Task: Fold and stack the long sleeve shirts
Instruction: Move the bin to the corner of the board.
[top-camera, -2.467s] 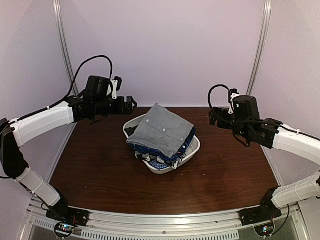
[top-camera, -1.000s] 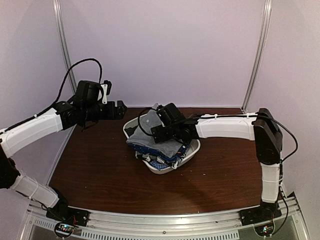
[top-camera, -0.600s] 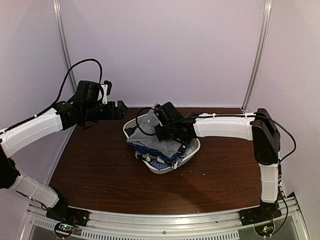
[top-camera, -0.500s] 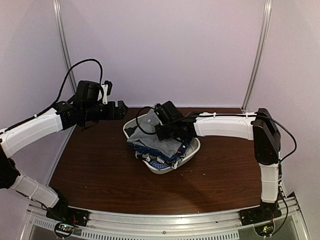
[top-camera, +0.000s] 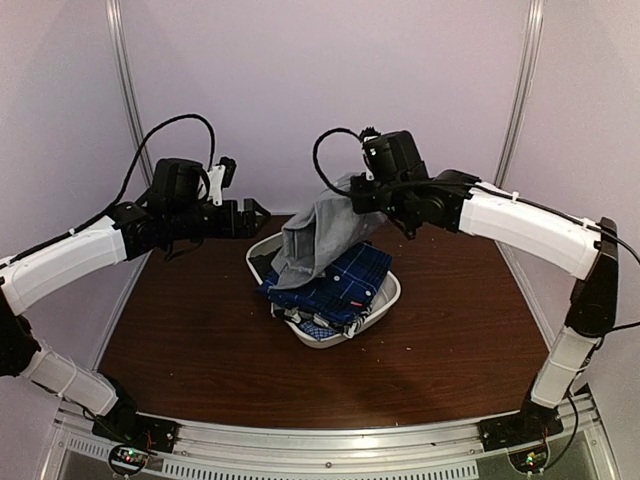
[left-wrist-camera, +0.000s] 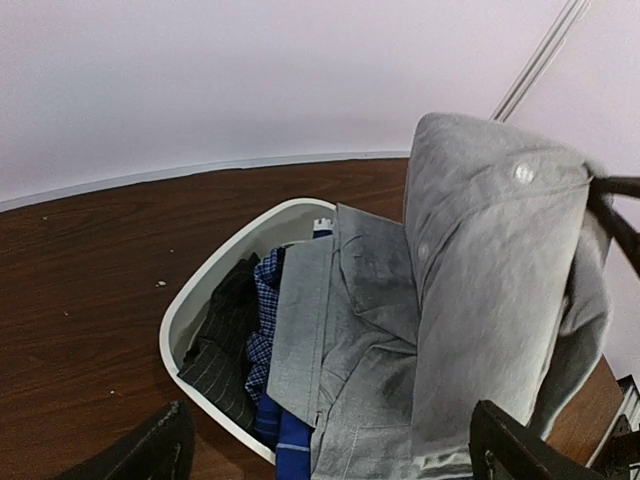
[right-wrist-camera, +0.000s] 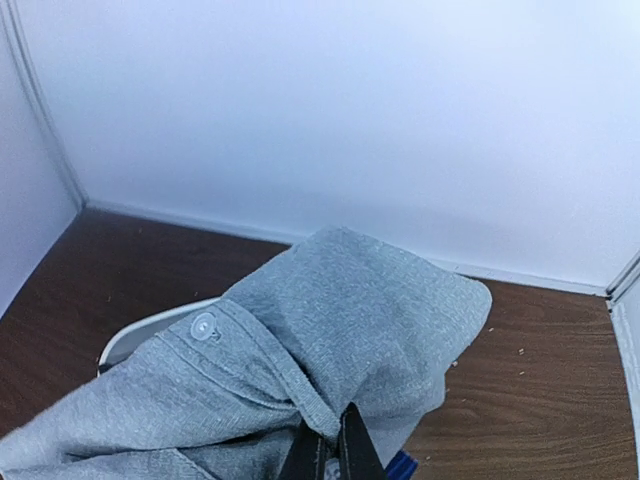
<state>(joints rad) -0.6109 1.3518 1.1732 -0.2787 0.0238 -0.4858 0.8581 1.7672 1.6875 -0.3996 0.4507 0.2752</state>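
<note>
**Top external view: one grey shirt hangs from the clenched right jaws**

One plain grey button-front cloth shirt (top-camera: 315, 240) hangs from the right gripper (top-camera: 356, 197). Its jaws are clenched on a bunched fold at the shirt's top, and the shirt's lower part drapes into the basket. Below those jaws one dark blue plaid shirt with white lines (top-camera: 342, 280) lies in the single white oval plastic basket (top-camera: 322, 341). Whether more lie under it I cannot tell. A dark pinstriped cloth (left-wrist-camera: 215, 345) sits against the basket wall nearer the left jaws. The left gripper (top-camera: 258, 211) is spread wide and released, holding nothing. The basket lies just ahead of it on the brown wooden table (top-camera: 200, 340).
</note>
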